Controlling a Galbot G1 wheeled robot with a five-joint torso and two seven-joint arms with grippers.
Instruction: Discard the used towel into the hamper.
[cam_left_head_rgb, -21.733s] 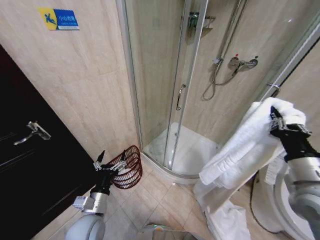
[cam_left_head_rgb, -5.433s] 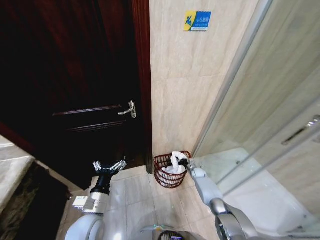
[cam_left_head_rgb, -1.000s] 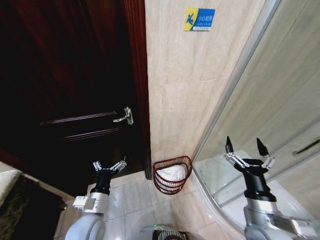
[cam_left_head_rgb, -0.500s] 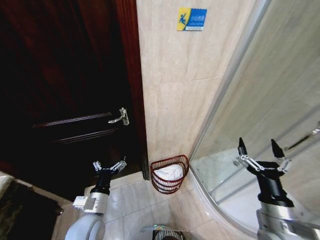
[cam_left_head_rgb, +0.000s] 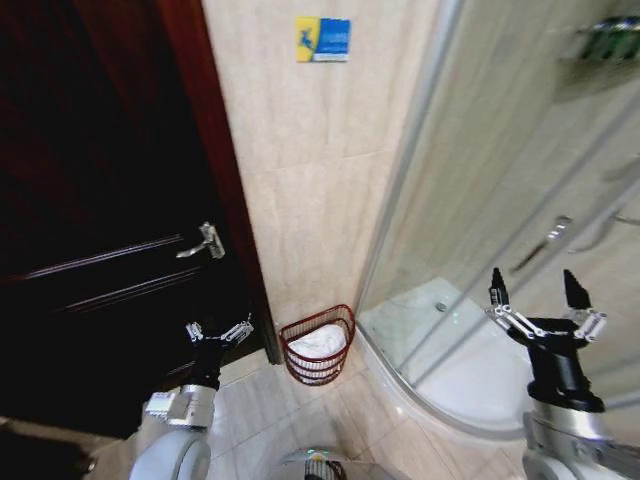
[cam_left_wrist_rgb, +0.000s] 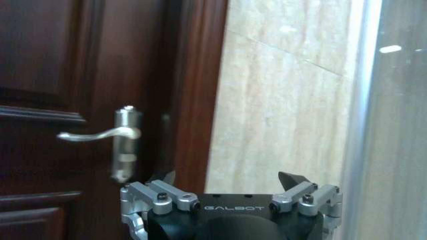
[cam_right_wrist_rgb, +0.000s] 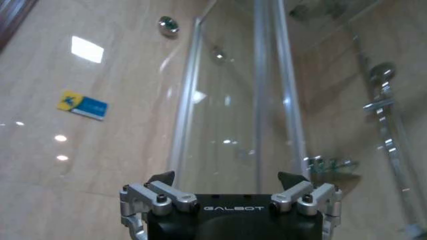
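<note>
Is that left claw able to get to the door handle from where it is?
Probably yes: the open left claw sits short of the door, with the handle ahead and to its left and nothing between them.

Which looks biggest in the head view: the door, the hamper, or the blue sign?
1. Door, by far.
2. Hamper.
3. Sign, a bit smaller than the hamper, though it hangs at a different distance, so true size is unsure.

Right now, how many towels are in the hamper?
1 visible: a white towel lying inside the hamper on the floor by the wall, between the door and the shower glass. More could be hidden underneath.
</note>
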